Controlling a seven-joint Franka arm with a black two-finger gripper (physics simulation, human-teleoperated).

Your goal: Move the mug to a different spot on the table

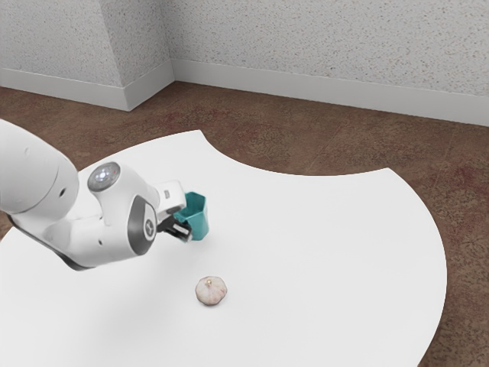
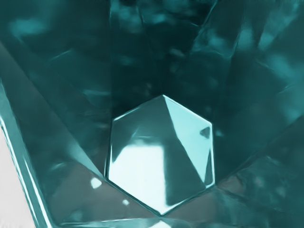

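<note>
Over the white worktop, your jaws gripped the tilted teal mug; a garlic bulb lay near.

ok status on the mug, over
Gripper at the teal mug's rim, grip not readable. Wrist view looks down into the mug. Garlic bulb lies apart from it on the white table.
</note>
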